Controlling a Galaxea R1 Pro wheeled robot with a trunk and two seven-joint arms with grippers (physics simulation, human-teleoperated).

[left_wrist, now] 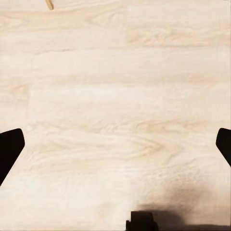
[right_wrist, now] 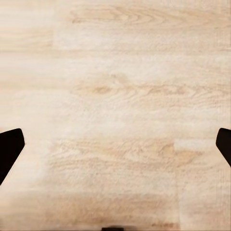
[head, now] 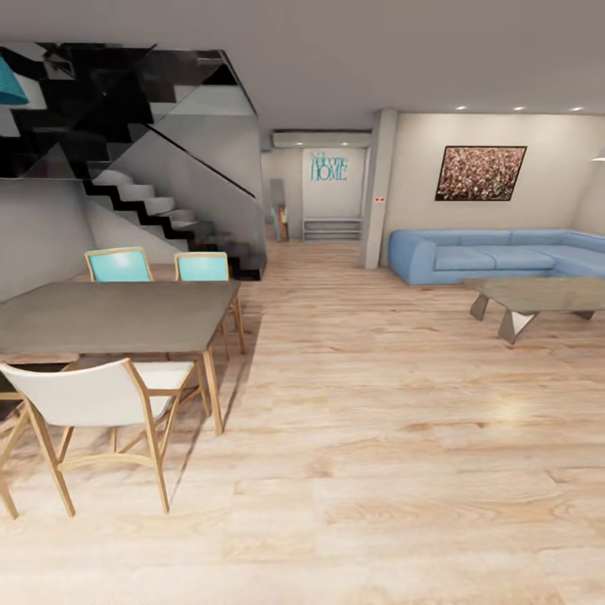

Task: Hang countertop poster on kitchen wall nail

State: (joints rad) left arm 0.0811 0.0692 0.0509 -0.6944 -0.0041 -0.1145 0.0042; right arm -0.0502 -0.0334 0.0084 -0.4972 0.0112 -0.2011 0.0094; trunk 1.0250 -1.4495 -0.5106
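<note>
- The left pincer (left_wrist: 115, 144) is hanging with its dark fingertips (left_wrist: 9, 149) spread wide apart, nothing between them; straight beyond it the pale wood floor (left_wrist: 115, 86) is lying bare, with a chair-leg tip (left_wrist: 49, 5) further off.
- The right pincer (right_wrist: 115, 144) is likewise standing apart and carrying nothing; beyond it the floor is showing again.
- Ahead of both pincers, toward the left one's side, a white chair (head: 92, 395) is sitting nearest, then the grey dining table (head: 118, 315), then two turquoise chairs (head: 119, 265).
- Further out, toward the right pincer's side, a low coffee table (head: 538, 298) and a blue sofa (head: 496, 252) are standing; above the sofa a wide black-framed speckled picture (head: 480, 173) is hanging, which is not the task's thing.
- Farthest, a staircase (head: 160, 210) and a "HOME" wall sign (head: 328, 166).
- Neither the poster nor the kitchen countertop is appearing here, so I cannot tell where they are lying; judging from this, nothing is done yet: reaching the kitchen, picking up and hanging are all remaining.
</note>
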